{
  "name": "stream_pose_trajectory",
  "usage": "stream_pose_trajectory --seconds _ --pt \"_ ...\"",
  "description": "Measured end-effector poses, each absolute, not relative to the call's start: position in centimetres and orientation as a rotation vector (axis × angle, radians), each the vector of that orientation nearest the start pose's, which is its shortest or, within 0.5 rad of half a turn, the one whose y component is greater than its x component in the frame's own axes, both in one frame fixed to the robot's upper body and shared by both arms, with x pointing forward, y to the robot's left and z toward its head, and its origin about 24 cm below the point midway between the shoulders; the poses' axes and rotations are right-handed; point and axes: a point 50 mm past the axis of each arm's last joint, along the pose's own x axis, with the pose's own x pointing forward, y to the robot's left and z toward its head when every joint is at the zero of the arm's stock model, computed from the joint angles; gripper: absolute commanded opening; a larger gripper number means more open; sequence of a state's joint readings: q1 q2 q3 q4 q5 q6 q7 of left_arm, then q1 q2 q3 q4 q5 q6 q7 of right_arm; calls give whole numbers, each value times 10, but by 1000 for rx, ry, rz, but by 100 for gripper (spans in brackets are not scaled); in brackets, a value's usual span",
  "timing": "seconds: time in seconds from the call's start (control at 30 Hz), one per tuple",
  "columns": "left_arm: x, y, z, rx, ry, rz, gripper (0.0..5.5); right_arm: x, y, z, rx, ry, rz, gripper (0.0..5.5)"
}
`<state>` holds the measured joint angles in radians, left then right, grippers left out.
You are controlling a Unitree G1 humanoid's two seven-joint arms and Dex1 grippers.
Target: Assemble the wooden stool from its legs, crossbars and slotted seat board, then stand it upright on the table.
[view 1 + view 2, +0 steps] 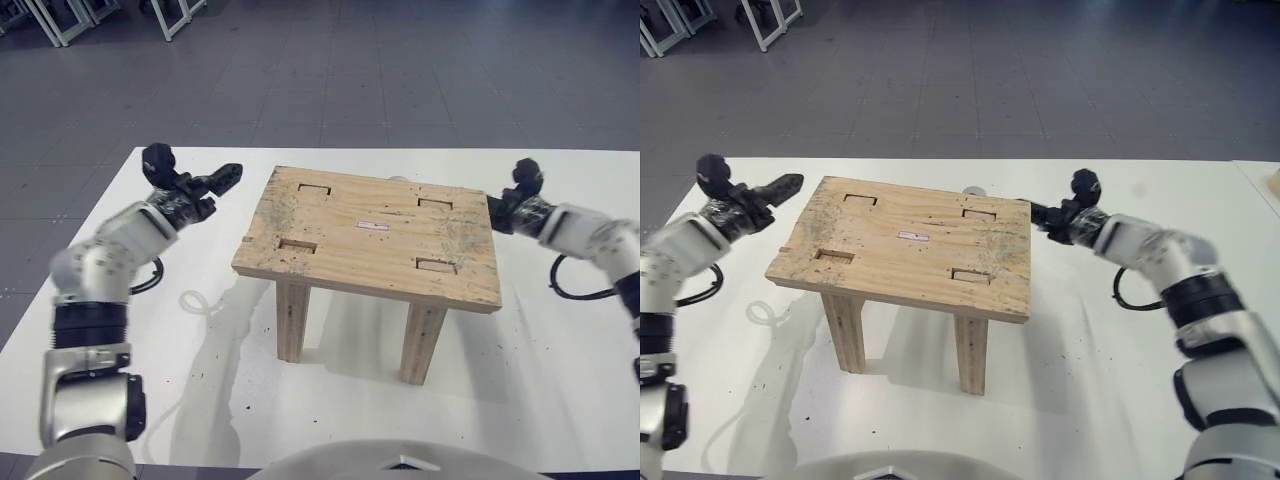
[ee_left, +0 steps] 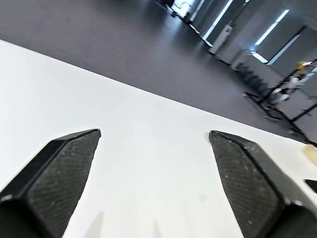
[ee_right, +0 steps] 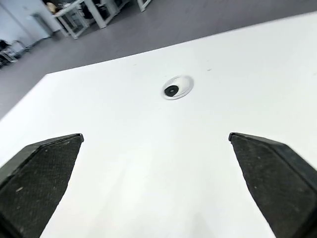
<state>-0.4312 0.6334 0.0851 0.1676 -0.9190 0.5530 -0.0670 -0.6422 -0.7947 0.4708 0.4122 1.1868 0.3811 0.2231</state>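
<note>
Wooden stool (image 1: pixel 372 262) stands upright mid-table (image 1: pixel 560 400); likely stiff, fairly heavy and rough, best gripped by the side edges of its seat (image 1: pixel 370 232). The left gripper (image 2: pixel 154 132) and right gripper (image 3: pixel 156 136) hang spread and empty, flanking it.

A white table (image 1: pixel 560 400) stands on a grey floor (image 1: pixel 400 70). A round grommet (image 3: pixel 177 88) sits in its far side. A pale cord loop (image 1: pixel 195 300) lies on the left, with dark specks (image 1: pixel 205 376) nearer. White frames (image 1: pixel 60 20) stand far left.
</note>
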Motion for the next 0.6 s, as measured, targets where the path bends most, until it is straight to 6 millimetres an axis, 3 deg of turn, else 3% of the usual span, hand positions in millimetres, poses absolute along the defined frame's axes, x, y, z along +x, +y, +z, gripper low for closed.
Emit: stream_pose_trajectory --seconds 0.07,0.13,0.4,0.6 --pt "318 225 107 -165 134 -78 406 336 -185 94 119 200 294 545" --pt "314 211 93 -85 86 -54 406 333 -174 87 58 114 212 545" --pt "316 194 92 -33 22 -78 406 340 -169 97 52 -7 118 545" --pt "320 198 102 -75 -17 -58 406 342 -165 96 89 -6 112 545"
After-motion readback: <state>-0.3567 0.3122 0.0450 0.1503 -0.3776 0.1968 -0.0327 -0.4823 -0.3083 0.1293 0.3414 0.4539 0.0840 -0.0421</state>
